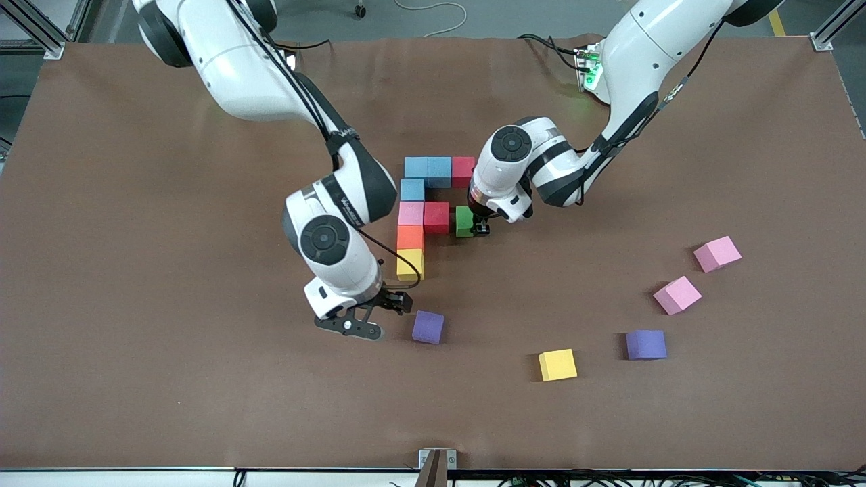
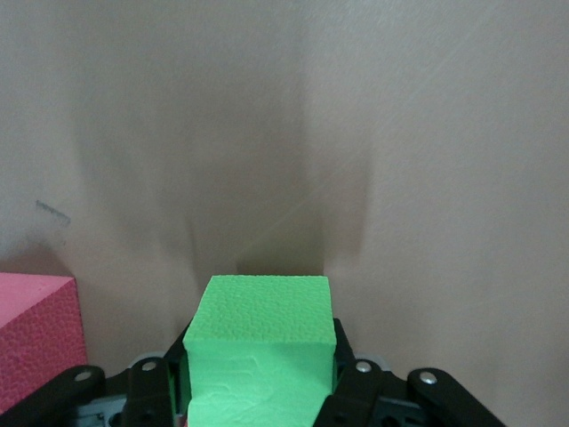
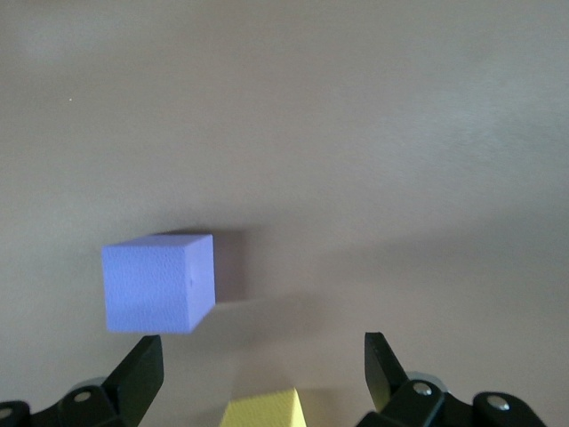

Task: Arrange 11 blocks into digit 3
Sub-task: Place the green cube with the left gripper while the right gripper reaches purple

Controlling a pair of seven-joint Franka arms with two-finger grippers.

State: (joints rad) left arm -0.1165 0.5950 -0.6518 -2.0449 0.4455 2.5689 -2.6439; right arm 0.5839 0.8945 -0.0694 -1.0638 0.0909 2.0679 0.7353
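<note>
The left arm bends down over the middle of the table, its left gripper clamped on the green block just beside the red block in the half-built figure. The right arm reaches low, the right gripper spread wide and holding nothing, a purple block just beside it.

Brown-covered table, grey floor

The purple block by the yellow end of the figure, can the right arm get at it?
Probably yes: the right gripper is open just beside that purple block, with bare table between.
</note>
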